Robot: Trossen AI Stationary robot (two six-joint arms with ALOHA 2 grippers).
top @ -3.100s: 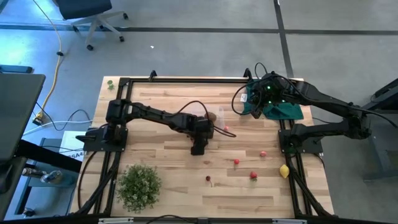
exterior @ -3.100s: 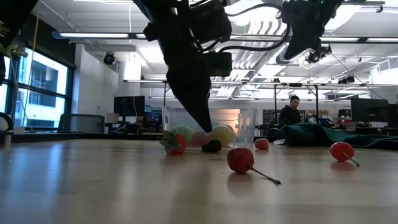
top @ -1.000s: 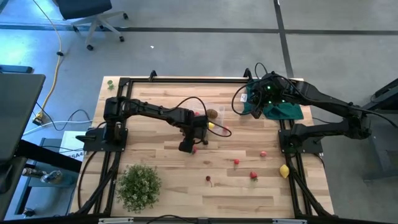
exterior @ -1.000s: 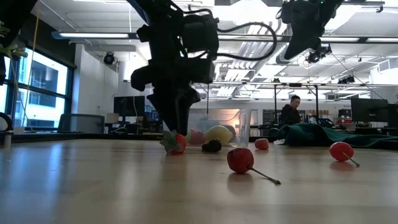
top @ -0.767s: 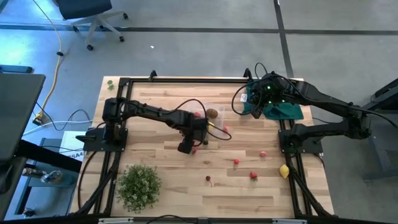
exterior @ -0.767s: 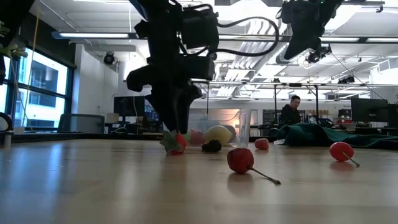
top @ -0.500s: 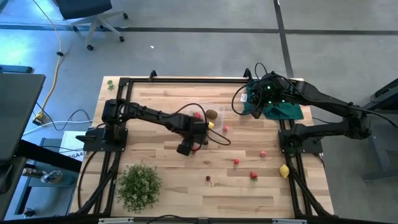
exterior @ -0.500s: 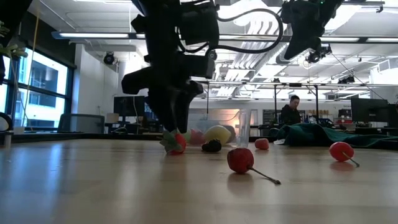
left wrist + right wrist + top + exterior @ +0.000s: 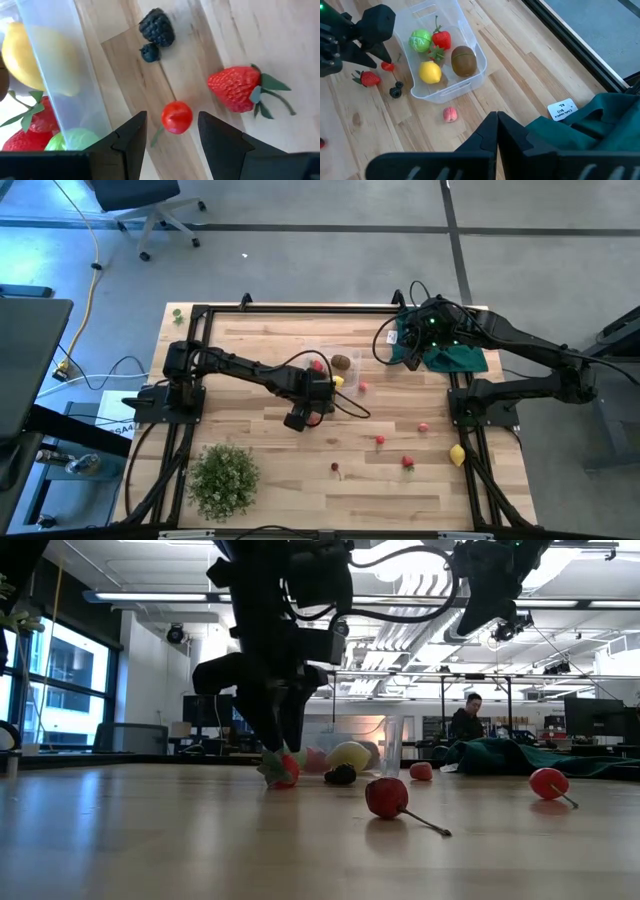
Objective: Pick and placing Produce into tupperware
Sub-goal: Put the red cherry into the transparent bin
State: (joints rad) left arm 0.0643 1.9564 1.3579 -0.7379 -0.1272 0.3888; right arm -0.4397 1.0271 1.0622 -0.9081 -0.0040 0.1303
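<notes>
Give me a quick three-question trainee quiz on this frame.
1. True or false: a kiwi lies in the tub.
2. What sits between the left gripper's fingers? A cherry, B strawberry, C blackberry.
3. Fill in: the right gripper is ___ (open/shut).
Key: 1 true; 2 A; 3 shut.

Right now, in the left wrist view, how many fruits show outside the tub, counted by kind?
strawberry: 1
cherry: 1
dark berries: 2, one large and one small
Total: 4
</notes>
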